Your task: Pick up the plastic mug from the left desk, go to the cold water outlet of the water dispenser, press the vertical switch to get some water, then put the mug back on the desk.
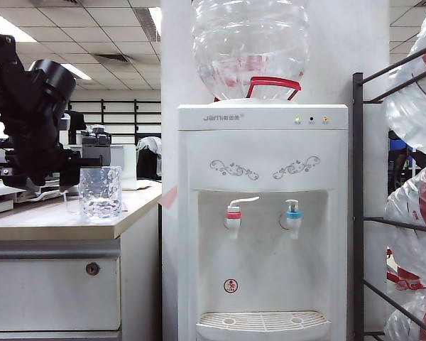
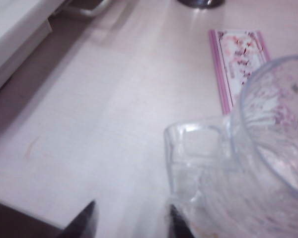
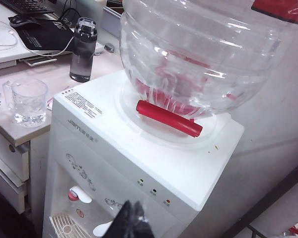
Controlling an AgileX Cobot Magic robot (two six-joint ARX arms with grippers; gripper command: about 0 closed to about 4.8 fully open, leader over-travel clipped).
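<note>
Standing upright near the front edge of the left desk (image 1: pixel 64 222), the plastic mug (image 1: pixel 100 192) is clear, with rippled, faceted walls that break the light into small patches. We see a little water pooled at its bottom. Its squared handle juts from one side, and the mug rests on the beige desktop above pale grey drawer fronts with a round keyhole.

Our left gripper (image 2: pixel 131 225) hovers low beside the handle. Its two dark fingertips stand apart, one on bare desktop and one just at the handle's base, and they clamp nothing. A pink floral card (image 2: pixel 238 67) lies flat on the desk, partly behind the mug.

Our right gripper (image 3: pixel 131 220) hangs above the water dispenser (image 1: pixel 263 213), well apart from the mug, with its dark fingers pressed together and empty. The dispenser is a tall white cabinet with grey scrolls. The cold water outlet (image 1: pixel 292 217), a small white tap with a blue collar, sits right of the red-collared tap (image 1: pixel 233 213).
</note>
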